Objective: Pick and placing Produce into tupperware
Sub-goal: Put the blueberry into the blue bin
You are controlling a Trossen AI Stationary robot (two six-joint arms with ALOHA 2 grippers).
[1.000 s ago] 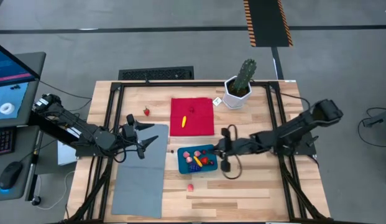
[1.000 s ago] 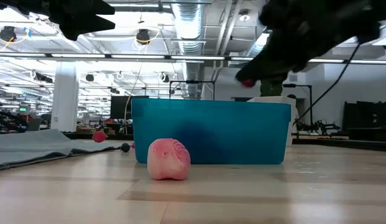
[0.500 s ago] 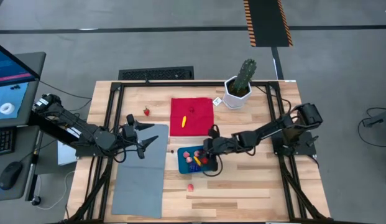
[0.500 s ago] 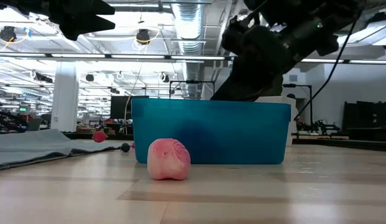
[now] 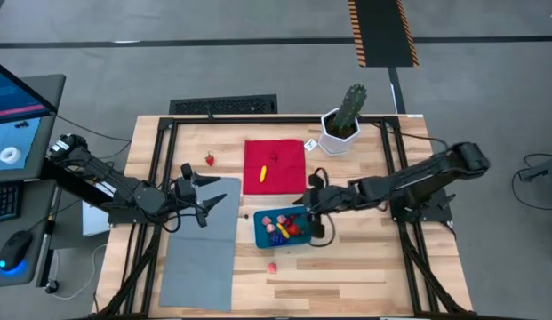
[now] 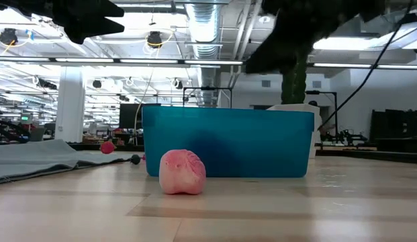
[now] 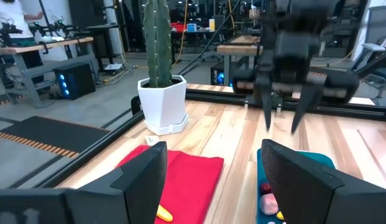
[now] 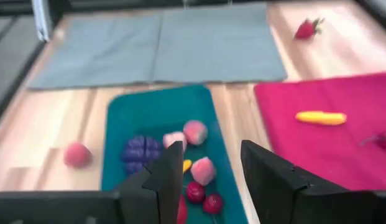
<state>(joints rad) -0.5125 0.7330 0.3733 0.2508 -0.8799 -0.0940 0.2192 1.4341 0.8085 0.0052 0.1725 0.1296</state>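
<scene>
The right end effector [image 5: 308,213] hangs over the shallow teal plastic tupperware [image 5: 260,236], fingers apart and empty, arm stretched low. The left end effector [image 5: 207,205] waits spread over the grey mat [image 5: 200,258].

Tupperware [image 5: 281,228]: mid-table, just in front of the cloth [image 5: 276,166], right of the mat [image 5: 203,242].
In tupperware: several produce pieces [image 8: 196,132], clustered.
On cloth: banana-like piece [image 5: 263,173]; a small piece [image 5: 275,157] behind it.
Loose on table: strawberry [image 5: 210,159] left of cloth; one piece [image 5: 272,266] just in front of tupperware.
Cactus pot [image 5: 340,133]: rear, right of cloth.
Right gripper [image 5: 308,206]: above tupperware's right end, fingers parted.
Left gripper [image 5: 209,203]: over mat's rear edge, fingers spread.
</scene>
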